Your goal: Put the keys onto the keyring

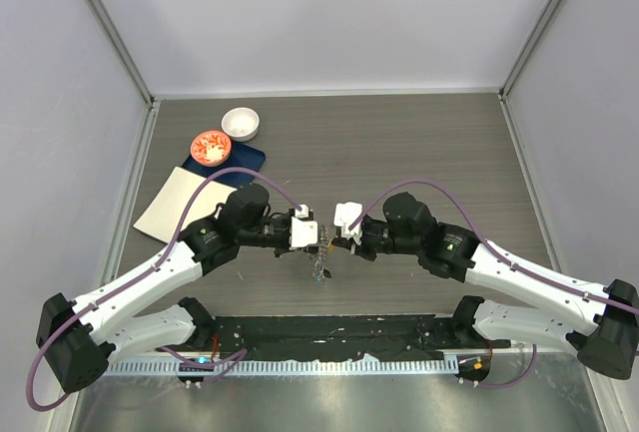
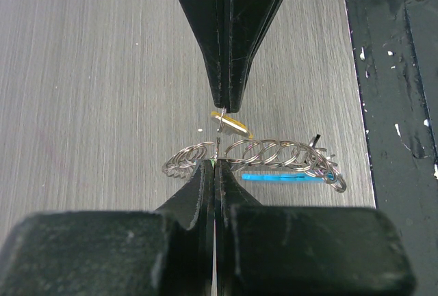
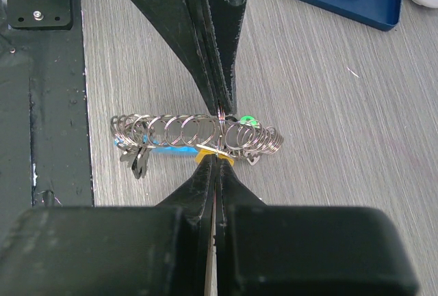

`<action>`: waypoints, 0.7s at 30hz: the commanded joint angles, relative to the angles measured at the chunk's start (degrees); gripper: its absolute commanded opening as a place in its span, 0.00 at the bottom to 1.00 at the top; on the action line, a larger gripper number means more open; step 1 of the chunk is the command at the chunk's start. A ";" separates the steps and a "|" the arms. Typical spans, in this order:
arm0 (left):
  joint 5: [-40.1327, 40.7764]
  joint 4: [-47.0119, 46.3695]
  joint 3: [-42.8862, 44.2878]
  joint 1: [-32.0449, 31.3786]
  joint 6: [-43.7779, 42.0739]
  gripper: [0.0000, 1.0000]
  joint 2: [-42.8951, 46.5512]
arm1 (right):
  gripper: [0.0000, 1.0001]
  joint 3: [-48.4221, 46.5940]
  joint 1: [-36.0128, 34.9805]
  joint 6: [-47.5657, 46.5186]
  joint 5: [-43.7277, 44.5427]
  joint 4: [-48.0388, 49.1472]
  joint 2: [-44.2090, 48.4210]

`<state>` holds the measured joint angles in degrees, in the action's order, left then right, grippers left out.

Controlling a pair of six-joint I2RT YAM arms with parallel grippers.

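Threading appears to be the step in hand. We find the left gripper (image 2: 215,166) pinched narrow on one coil of the keyring (image 2: 274,154). The right gripper (image 3: 216,163) meets it tip to tip, its fingers likewise pressed together on what we take to be the yellow-tagged key (image 2: 233,124). That key sits directly between the two sets of fingertips and touches the coil held by the left. We cannot tell whether it is already hooked onto the wire. The keyring runs crosswise at the left gripper's tips. A short bunch of coils lies to one side, and a longer run on the other carries the blue plastic piece (image 2: 284,176). From the right wrist, a green tag (image 3: 247,119) shows just beyond that gripper's tips among the coils, and another dark key hangs at the far end of the long run. Whether the ends of the ring rest on the table (image 2: 82,70) cannot be determined. In our judgement the next move calls for a firm left hold while the right feeds the key's eye along the wire with a small, controlled turn. There is little clearance between the fingertips, so a slip could drop the key.
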<state>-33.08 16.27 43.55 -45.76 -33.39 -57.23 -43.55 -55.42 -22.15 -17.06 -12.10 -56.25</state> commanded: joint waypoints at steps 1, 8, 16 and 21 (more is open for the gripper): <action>-1.64 -3.70 0.48 -0.30 0.52 0.00 1.07 | 0.01 -1.36 -0.39 -0.35 -0.17 2.08 0.44; -1.90 -3.88 0.48 -0.30 0.60 0.00 1.16 | 0.01 -1.54 -0.39 -0.44 -0.52 2.25 -0.26; -2.87 -3.79 0.48 -0.39 0.69 0.00 1.16 | 0.01 -1.54 -0.39 -0.52 -0.43 2.69 -0.44; -2.60 -3.79 0.48 -0.30 0.78 0.00 1.16 | 0.01 -1.63 -0.39 -0.61 -1.05 2.34 -0.62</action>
<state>-34.13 16.27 43.55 -45.78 -33.19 -57.23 -43.55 -55.42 -22.24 -17.12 -12.05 -56.80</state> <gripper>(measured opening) 0.012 0.042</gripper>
